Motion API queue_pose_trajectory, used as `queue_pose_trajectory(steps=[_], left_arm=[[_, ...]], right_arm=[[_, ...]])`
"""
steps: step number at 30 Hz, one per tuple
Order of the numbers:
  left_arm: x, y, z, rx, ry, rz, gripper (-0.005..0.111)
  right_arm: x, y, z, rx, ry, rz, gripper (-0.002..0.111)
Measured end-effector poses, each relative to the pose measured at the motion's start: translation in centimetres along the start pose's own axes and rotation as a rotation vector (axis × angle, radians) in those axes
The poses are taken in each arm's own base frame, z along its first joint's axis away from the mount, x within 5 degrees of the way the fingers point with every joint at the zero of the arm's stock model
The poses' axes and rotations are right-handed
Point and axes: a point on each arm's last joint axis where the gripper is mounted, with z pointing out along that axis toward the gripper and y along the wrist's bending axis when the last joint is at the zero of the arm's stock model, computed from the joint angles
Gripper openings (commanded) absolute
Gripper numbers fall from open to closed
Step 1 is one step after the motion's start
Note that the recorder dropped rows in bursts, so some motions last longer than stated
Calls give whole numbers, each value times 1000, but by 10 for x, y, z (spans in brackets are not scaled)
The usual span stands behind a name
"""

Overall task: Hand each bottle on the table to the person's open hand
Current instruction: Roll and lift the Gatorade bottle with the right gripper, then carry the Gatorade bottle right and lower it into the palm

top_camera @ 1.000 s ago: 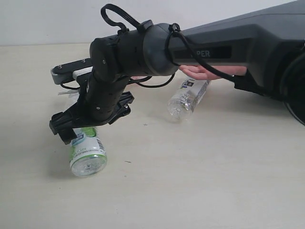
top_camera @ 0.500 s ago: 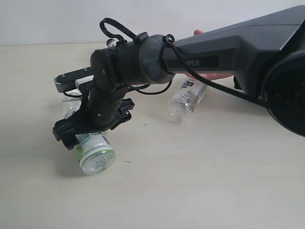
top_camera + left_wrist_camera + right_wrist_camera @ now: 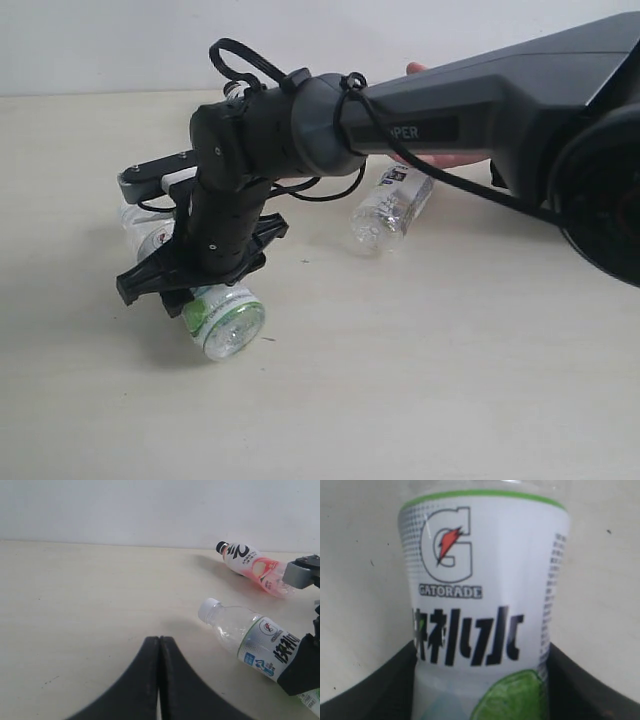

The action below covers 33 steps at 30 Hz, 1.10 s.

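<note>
My right gripper (image 3: 200, 293) has reached across to the left side of the table (image 3: 420, 380) and is shut on the green-lime bottle (image 3: 227, 322), held lying with its base toward the exterior camera. In the right wrist view its label (image 3: 480, 595) fills the space between my fingers (image 3: 395, 685). The same bottle (image 3: 252, 640) shows its white cap in the left wrist view. My left gripper (image 3: 159, 640) is shut on nothing, high over bare table. The person's open hand (image 3: 445, 158) is mostly hidden behind my right arm. The plain clear bottle is in the middle of the table.
The plain clear bottle (image 3: 392, 205) lies on its side just in front of the hand. The pinkish black-capped bottle (image 3: 250, 564) lies behind my right gripper, partly hidden in the exterior view (image 3: 140, 232). A white wall runs along the table's far edge.
My right gripper has moved down and closed on the green-lime bottle, swinging its base round. The pinkish bottle has come into view behind it.
</note>
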Motion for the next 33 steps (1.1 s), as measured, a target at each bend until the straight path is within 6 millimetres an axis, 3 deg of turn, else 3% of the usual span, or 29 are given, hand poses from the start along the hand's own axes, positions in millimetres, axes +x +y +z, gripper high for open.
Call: queue_pose_trajectory(steps=[5,12,17,24,33], left_arm=[[0,0,0,0,0,0,0],[0,0,0,0,0,0,0],[0,0,0,0,0,0,0],[0,0,0,0,0,0,0],[0,0,0,0,0,0,0]], right_arm=[[0,0,0,-1,4,2,0],[-2,2,-11,-2,-18,-12,0],[-11,10,-54,-7,-111,-44,0],[-13,21,-134,-6,-242,-98,0],[26,7,-198,83,-320,-140,0]])
